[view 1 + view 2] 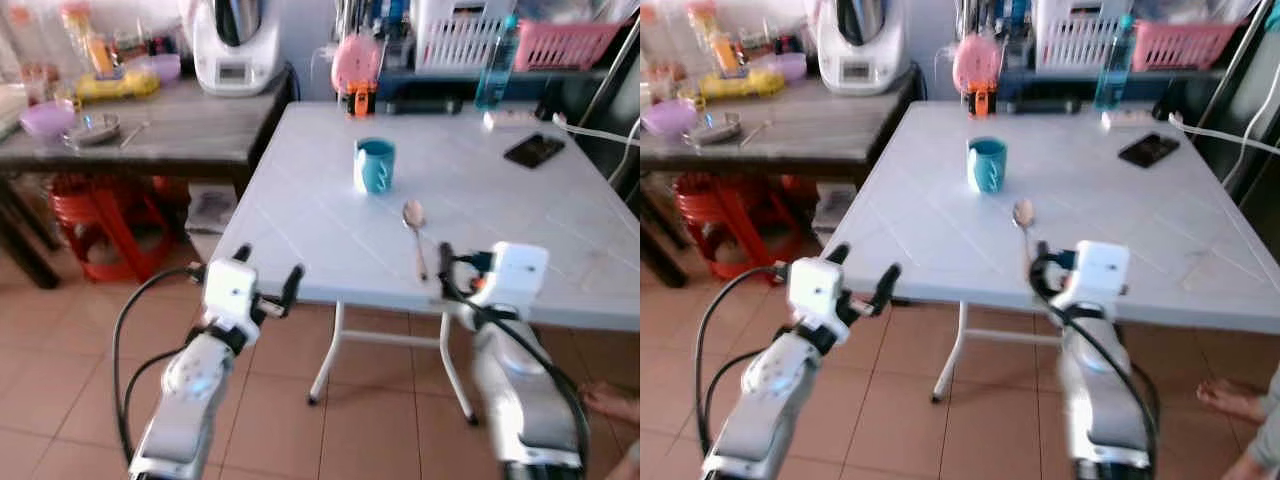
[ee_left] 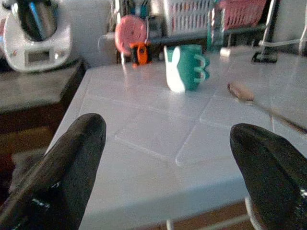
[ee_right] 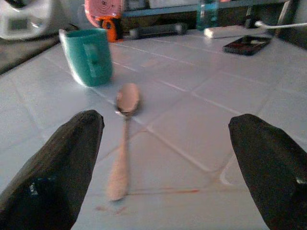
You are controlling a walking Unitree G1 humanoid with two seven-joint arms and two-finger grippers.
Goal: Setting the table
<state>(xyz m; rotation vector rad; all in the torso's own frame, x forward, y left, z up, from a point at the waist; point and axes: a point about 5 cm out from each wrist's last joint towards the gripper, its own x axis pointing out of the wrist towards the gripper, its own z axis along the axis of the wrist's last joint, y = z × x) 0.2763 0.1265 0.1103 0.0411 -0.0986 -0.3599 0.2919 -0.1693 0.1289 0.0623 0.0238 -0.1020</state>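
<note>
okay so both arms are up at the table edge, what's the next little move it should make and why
Probably ease the right gripper forward and down over the spoon. Its fingers are open and nothing is between them, and the spoon lies loose on the white table just ahead, handle toward the gripper, near the teal mug.

A white plastic table [image 1: 300,240] with a smooth, faintly glossy top moulded in a diagonal tile pattern fills the centre of the frame. On it stands a teal mug [image 1: 376,165], glazed and shiny, and a spoon [image 1: 415,235] with a dull, pinkish-metal look. At right lies a glossy black phone [image 1: 534,150]. In the upper left, a wooden side table [image 1: 180,125] looks matt and grey-grained. Along the bottom, terracotta floor tiles [image 1: 350,420] carry a soft sheen. Both arms look like brushed silver metal with white plastic housings.
</note>
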